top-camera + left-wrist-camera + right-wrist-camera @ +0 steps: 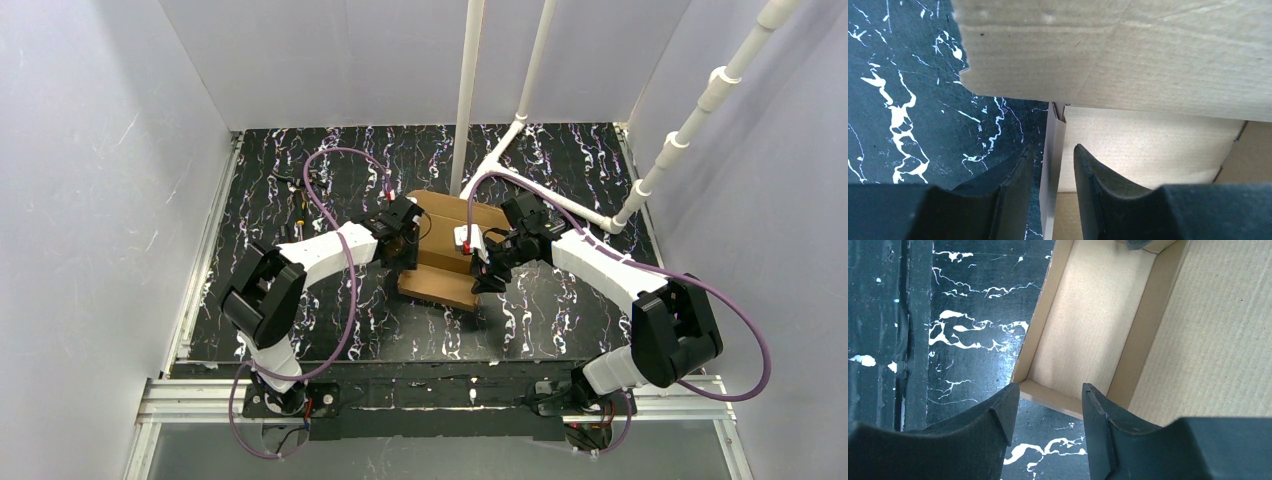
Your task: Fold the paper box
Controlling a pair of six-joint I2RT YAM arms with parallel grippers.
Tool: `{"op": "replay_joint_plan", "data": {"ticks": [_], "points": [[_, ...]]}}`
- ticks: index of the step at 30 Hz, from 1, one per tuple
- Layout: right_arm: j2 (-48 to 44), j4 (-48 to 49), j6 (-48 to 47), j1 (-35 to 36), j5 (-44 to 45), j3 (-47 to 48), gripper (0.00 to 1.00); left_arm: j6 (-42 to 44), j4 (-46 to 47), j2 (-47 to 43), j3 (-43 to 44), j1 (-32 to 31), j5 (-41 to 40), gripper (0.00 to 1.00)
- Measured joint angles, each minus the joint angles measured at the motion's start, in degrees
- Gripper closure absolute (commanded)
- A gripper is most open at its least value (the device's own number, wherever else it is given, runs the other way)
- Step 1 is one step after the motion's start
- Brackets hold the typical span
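The paper box (pixel 445 262) is plain brown cardboard, partly folded, in the middle of the black marbled table (pixel 560 310). My left gripper (pixel 404 241) is at its left side and my right gripper (pixel 486 266) at its right side. In the left wrist view my left gripper (pixel 1053 148) is open and straddles a thin upright side wall (pixel 1054 175), with a gap on each side; a broad flap (pixel 1148 50) hangs above. My right gripper (pixel 1050 386) is open just short of the box's low end wall (pixel 1058 399), looking into the open tray (pixel 1088 325), beside a flat panel (pixel 1208 340).
White plastic pipes (pixel 467 90) rise from the table behind the box, and another pipe (pixel 700 110) slants up at the right. Grey walls close in three sides. Small dark bits (pixel 295 205) lie at the back left. A metal rail (pixel 440 395) runs along the near edge.
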Motion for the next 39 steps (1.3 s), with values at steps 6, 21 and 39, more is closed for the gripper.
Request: {"op": "replay_joint_plan", "data": {"ticks": [6, 21, 39], "points": [[0.0, 0.0, 0.09, 0.0, 0.0, 0.0, 0.42, 0.87, 0.02, 1.77, 0.13, 0.0, 0.04, 1.0], [0.0, -0.07, 0.0, 0.0, -0.13, 0.0, 0.41, 1.05, -1.07, -7.98, -2.58, 0.0, -1.29, 0.45], [10.36, -2.75, -1.51, 12.87, 6.32, 13.64, 0.43, -8.7, 14.56, -43.06, -40.09, 6.14, 17.44, 0.99]]}}
